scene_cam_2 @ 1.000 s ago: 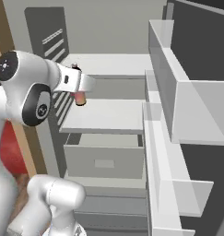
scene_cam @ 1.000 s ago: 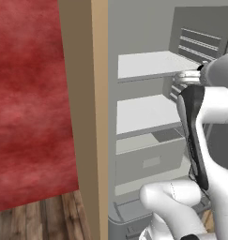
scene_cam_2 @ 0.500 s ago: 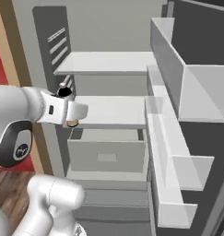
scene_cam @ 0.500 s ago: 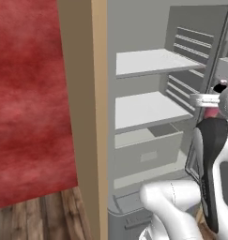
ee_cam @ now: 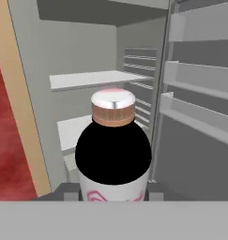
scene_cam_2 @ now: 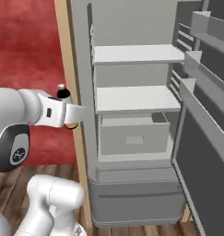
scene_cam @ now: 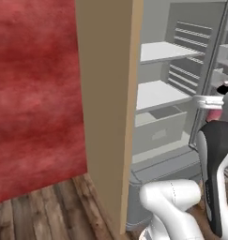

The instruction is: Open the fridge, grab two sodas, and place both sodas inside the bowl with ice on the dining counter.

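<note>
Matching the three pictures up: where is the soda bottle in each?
Left base view: soda bottle at the right edge, beside the arm.
Right base view: soda bottle at left, behind the hand.
Hand view: soda bottle at centre bottom.
Shared landmark: the fridge's middle shelf.

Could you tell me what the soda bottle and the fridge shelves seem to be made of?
Soda bottle: probably glass or glossy plastic, since its dark body looks smooth; the cap has a silvery metallic sheen. Fridge shelves: flat matte white slabs, likely plastic or coated board; the rendering leaves it open.
</note>
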{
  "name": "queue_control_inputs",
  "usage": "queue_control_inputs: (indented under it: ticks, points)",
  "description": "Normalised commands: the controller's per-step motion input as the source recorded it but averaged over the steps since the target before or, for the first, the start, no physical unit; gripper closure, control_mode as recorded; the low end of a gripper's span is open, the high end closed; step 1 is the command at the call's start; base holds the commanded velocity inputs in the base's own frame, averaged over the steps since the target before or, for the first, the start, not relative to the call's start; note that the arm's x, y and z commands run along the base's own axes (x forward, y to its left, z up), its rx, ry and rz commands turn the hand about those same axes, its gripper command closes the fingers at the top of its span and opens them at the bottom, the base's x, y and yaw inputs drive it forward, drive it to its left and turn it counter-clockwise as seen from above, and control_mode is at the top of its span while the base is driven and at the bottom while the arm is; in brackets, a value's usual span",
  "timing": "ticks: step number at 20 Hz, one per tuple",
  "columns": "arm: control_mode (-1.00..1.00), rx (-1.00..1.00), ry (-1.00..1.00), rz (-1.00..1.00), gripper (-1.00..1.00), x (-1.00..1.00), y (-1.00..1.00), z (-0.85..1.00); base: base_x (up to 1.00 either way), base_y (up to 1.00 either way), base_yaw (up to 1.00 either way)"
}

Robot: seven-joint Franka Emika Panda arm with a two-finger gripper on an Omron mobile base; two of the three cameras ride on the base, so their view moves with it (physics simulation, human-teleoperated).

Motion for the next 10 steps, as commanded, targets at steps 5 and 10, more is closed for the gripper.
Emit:
queue_control_inputs:
  ticks: [5, 10]
  points:
    - [1.00, 0.00, 0.00, 0.00, 1.00, 0.00, 0.00, 0.00, -0.47, 0.94, -0.27]
    - [1.00, 0.00, 0.00, 0.00, 1.00, 0.00, 0.00, 0.00, -0.47, 0.82, -0.32]
